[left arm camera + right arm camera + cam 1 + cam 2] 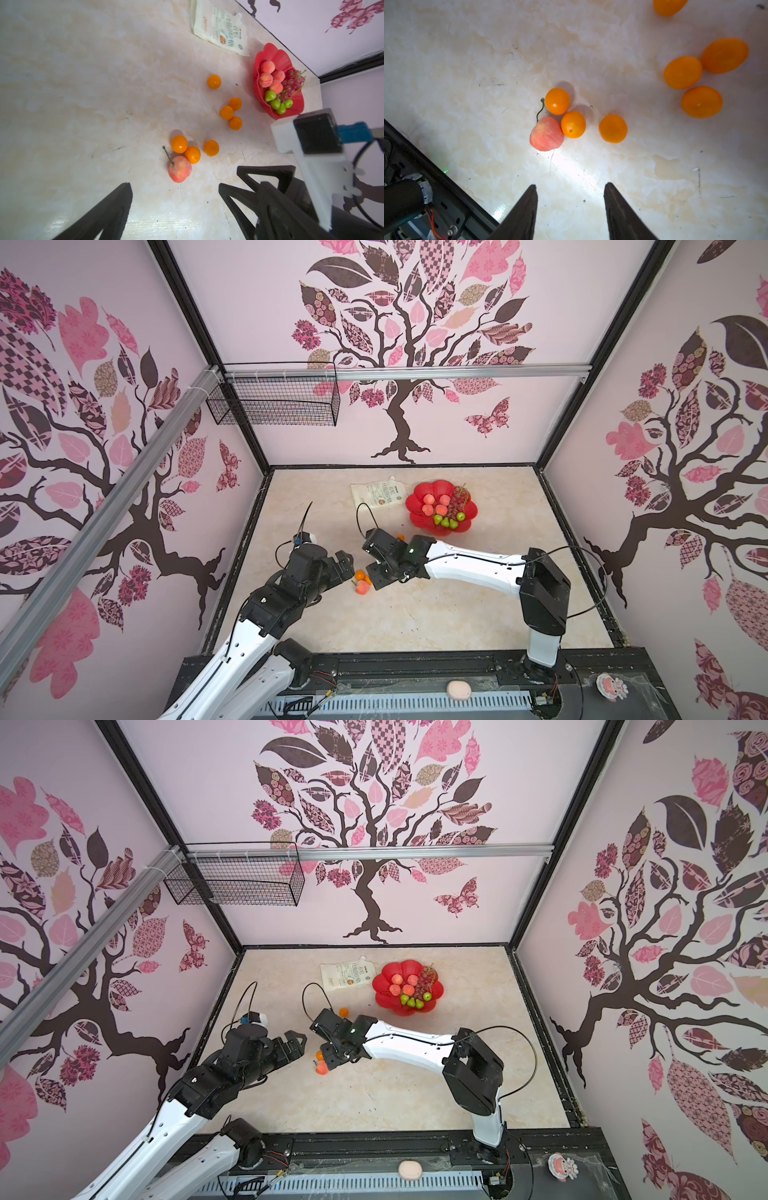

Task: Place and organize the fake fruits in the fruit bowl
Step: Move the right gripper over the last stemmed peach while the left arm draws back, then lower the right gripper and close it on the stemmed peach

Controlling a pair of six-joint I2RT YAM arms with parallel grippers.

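Note:
The red scalloped fruit bowl stands at the back, holding peaches, a grape bunch and green pears. Several orange tangerines lie loose on the marble table. A pink-red apple with a stem touches two of the tangerines. My left gripper is open just short of the apple. My right gripper hovers open beside the same cluster, with nothing between its jaws.
A white printed pouch lies left of the bowl. A black wire basket hangs on the back wall. A pale pink oval lump rests on the front rail. The two grippers are close together over the apple cluster.

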